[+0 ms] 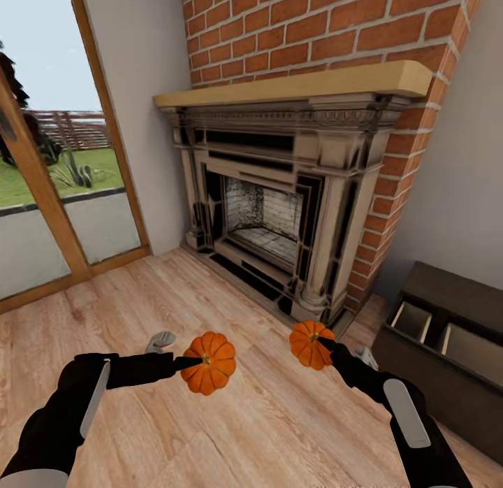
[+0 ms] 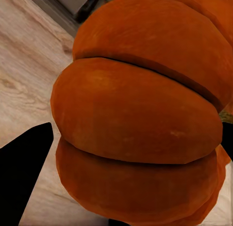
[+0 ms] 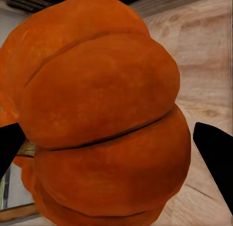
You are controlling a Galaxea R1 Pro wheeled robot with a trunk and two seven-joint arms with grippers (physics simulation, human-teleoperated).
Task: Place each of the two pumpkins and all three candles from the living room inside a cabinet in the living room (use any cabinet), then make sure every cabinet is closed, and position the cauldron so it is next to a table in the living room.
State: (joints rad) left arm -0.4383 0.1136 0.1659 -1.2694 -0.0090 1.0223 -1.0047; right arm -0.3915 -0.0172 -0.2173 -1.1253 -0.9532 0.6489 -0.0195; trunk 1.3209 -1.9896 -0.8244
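Note:
Two orange ribbed pumpkins hang above the wooden floor in the head view. The larger pumpkin [image 1: 209,363] is held by my left gripper [image 1: 194,363], which is shut on it; up close its ribs [image 2: 141,114] sit between dark fingers [image 2: 22,163]. My right gripper [image 1: 323,345] is shut on the smaller pumpkin [image 1: 309,343], seen large in the right wrist view [image 3: 102,119] between two black fingertips [image 3: 216,153]. The dark-brown cabinet [image 1: 447,348] stands at the right with open compartments showing pale insides. Candles, cauldron and table are out of view.
A dark-trimmed cream ornate fireplace [image 1: 279,208] with a pale wooden mantel [image 1: 293,86] stands ahead against a brick chimney. A glass door with a wooden frame [image 1: 42,187] is at the left. Wooden floor [image 1: 209,432] spreads between them.

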